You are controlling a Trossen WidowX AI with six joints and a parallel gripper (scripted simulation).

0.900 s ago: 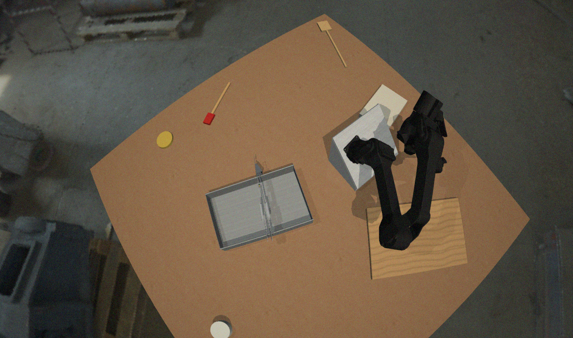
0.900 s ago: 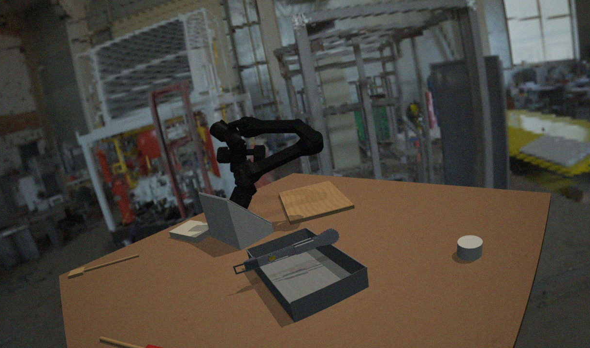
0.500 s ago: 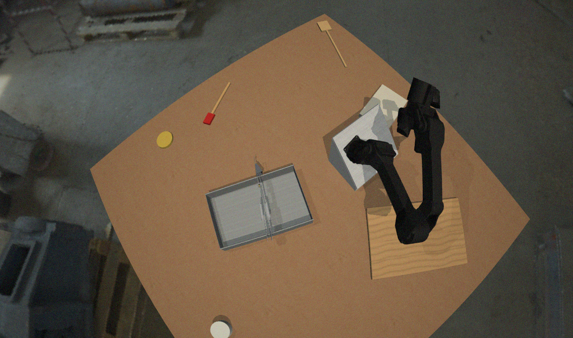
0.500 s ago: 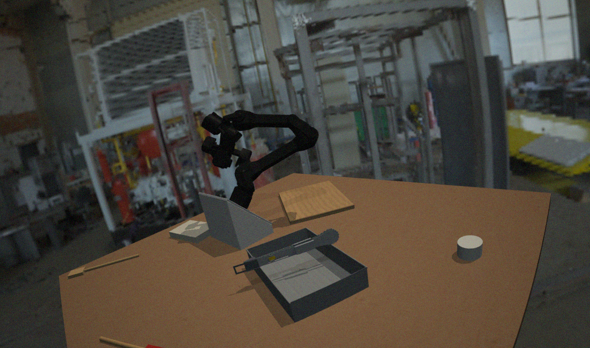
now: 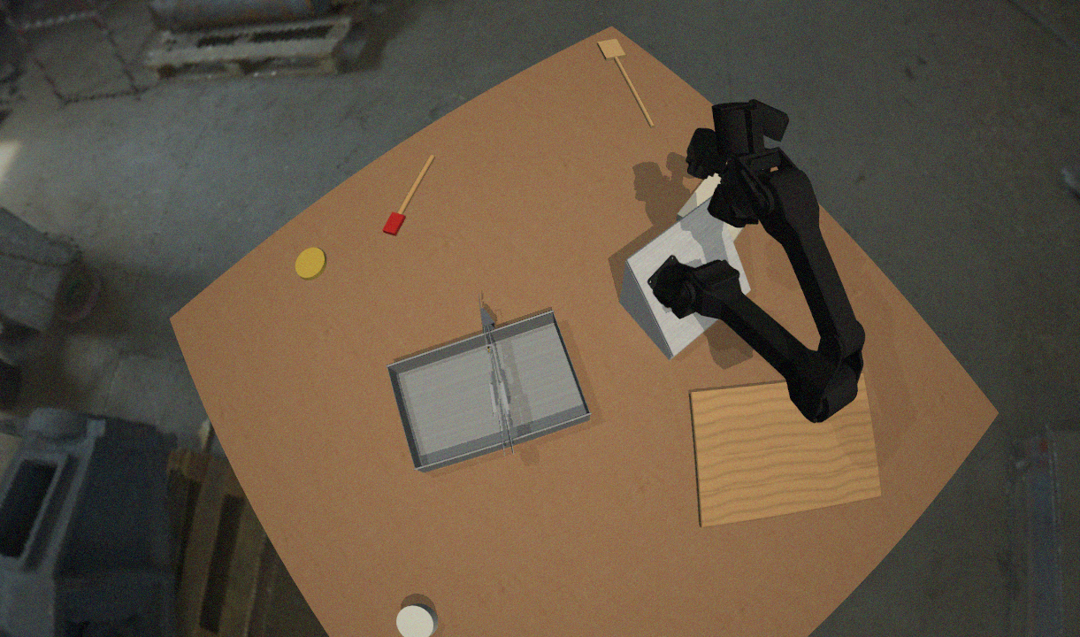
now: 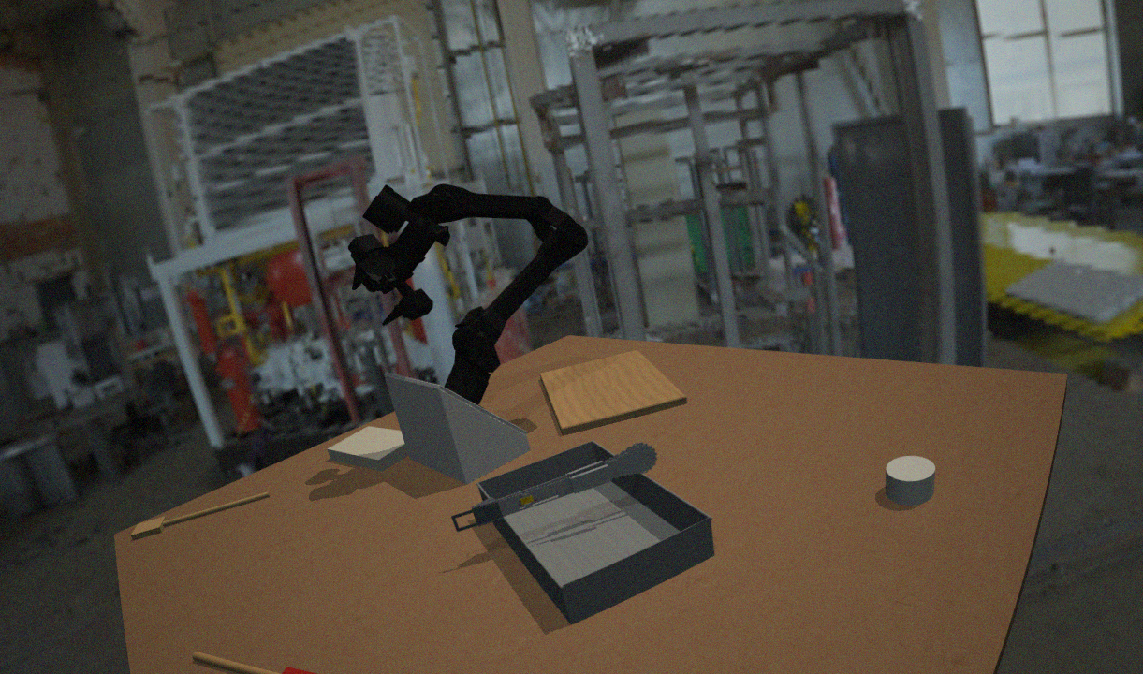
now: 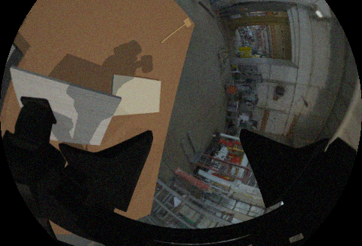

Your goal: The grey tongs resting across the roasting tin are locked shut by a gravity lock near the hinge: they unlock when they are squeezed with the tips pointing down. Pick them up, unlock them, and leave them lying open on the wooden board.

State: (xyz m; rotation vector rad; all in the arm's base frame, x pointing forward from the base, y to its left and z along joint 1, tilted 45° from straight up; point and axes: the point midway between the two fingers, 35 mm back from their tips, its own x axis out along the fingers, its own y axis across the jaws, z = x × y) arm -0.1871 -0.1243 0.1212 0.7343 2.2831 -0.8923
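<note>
Tongs, grey, long and slim (image 5: 498,392) (image 6: 568,482): one pair, lying across the rectangular grey metal roasting tin (image 5: 407,419) (image 6: 642,571), arms close together, one end projecting past each long wall.
Claw (image 5: 703,189) (image 6: 371,304) (image 7: 197,134) of the black jointed arm (image 5: 804,261) (image 6: 504,207): open, nothing held, raised above the desk (image 5: 527,538) (image 6: 793,586) (image 7: 102,12), well apart from the tongs.
Wedge, grey, slope-topped (image 5: 671,245) (image 6: 449,432) (image 7: 83,110): between tin and cream-coloured flat block (image 5: 695,199) (image 6: 370,446) (image 7: 139,95).
Board, wooden, rectangular, pale-grained (image 5: 781,467) (image 6: 612,389): flat, apart from the tin; no tongs upon it.
Cylinder, short, white-topped (image 5: 415,621) (image 6: 908,481): upright near a desk edge.
Disc, yellow, round (image 5: 310,263): near another edge.
Implement, wooden-handled, red rectangular head (image 5: 394,223) (image 6: 300,670): flat, near the disc.
Implement, all pale wood, square-headed (image 5: 611,49) (image 6: 147,528) (image 7: 188,23): head by a desk corner.
</note>
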